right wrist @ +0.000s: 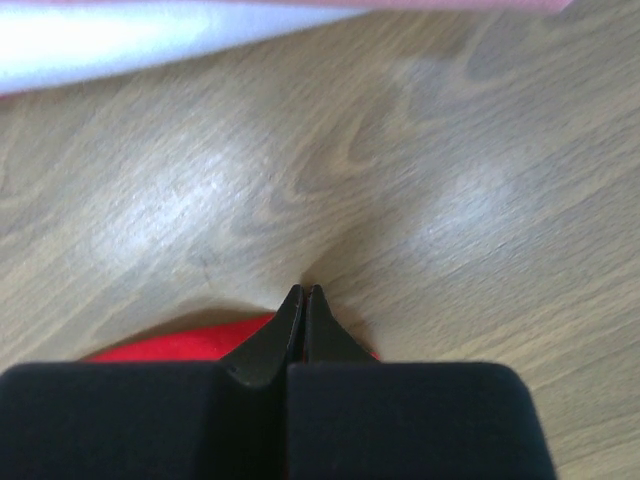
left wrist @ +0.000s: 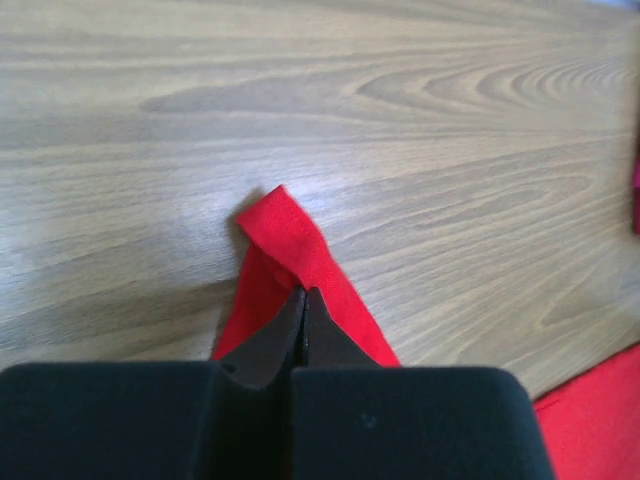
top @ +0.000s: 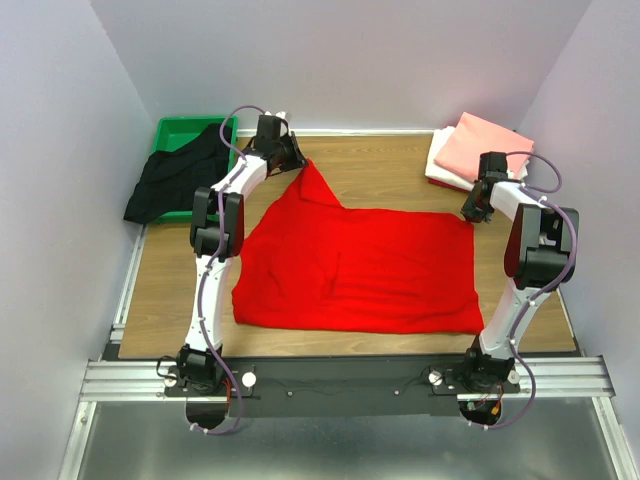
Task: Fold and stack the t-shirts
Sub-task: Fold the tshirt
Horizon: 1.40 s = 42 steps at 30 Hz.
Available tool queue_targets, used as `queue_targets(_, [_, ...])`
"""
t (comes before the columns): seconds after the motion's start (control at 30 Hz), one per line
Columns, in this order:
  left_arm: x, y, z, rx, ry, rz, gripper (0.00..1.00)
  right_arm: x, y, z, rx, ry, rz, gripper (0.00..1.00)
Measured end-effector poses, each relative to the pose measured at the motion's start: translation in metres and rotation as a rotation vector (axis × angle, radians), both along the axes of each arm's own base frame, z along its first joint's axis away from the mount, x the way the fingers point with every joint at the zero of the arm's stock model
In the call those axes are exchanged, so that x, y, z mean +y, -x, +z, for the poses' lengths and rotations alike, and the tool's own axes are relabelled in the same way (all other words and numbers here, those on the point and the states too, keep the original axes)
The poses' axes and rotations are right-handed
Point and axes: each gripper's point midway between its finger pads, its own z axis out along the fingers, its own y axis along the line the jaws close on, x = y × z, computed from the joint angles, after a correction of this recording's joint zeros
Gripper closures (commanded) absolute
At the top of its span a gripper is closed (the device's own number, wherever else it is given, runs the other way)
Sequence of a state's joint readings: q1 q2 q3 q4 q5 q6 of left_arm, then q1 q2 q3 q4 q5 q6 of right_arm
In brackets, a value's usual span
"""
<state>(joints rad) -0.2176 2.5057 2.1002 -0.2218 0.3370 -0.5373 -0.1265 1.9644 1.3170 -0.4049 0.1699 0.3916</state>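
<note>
The bright red t-shirt [top: 365, 270] lies spread on the wooden table, its far left corner pulled out to a point. My left gripper [top: 298, 160] is shut on that corner; in the left wrist view the red cloth [left wrist: 300, 245] sticks out past the closed tips [left wrist: 303, 293]. My right gripper [top: 471, 214] is shut at the shirt's far right corner, and red cloth [right wrist: 180, 343] shows under both sides of its closed tips [right wrist: 303, 290]. The black t-shirt [top: 172, 178] hangs crumpled over a green bin. A folded salmon-pink t-shirt [top: 487, 146] rests on a folded white one [top: 441, 166] at the far right.
The green bin [top: 178, 132] stands in the far left corner, against the walls. The folded stack's white edge [right wrist: 150, 40] shows just beyond my right gripper. Pale grey walls close in the back and both sides. A metal rail [top: 340, 375] runs along the near edge.
</note>
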Motion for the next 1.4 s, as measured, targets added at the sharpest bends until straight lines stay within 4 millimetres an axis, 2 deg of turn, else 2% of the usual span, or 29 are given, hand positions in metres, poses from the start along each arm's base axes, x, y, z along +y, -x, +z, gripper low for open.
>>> queue_targets(0.27, [0.003,-0.008,0.060,-0.094,0.081,-0.002,1.00,0.005,0.002,0.007,0.004,-0.026,0.015,1.00])
queue_targets(0.4, [0.003,-0.013,0.076,-0.122,0.109,-0.007,1.00,0.007,-0.003,0.014,-0.009,-0.035,0.020,1.00])
queue_targets(0.57, [0.003,-0.021,0.101,-0.170,0.146,-0.013,1.00,0.008,-0.018,0.030,-0.050,-0.044,0.028,1.00])
queue_targets(0.73, [0.008,-0.038,0.131,-0.255,0.194,-0.014,1.00,0.007,-0.048,0.054,-0.127,-0.052,0.032,0.99])
queue_targets(0.87, [0.018,-0.044,0.144,-0.291,0.221,-0.008,1.00,0.007,-0.062,0.064,-0.162,-0.058,0.033,1.00])
queue_targets(1.0, [0.028,-0.046,0.146,-0.307,0.225,-0.005,1.00,0.008,-0.067,0.071,-0.179,-0.063,0.037,1.00])
queue_targets(1.07, [0.033,-0.038,0.138,-0.287,0.212,-0.001,1.00,0.009,-0.067,0.071,-0.179,-0.067,0.044,1.00])
queue_targets(1.2, [0.045,0.005,0.122,-0.195,0.163,0.021,1.00,0.012,-0.061,0.070,-0.172,-0.073,0.065,1.00])
queue_targets(1.4, [0.062,0.069,0.146,-0.174,0.134,0.071,1.00,0.020,-0.034,0.077,-0.165,-0.080,0.089,1.00])
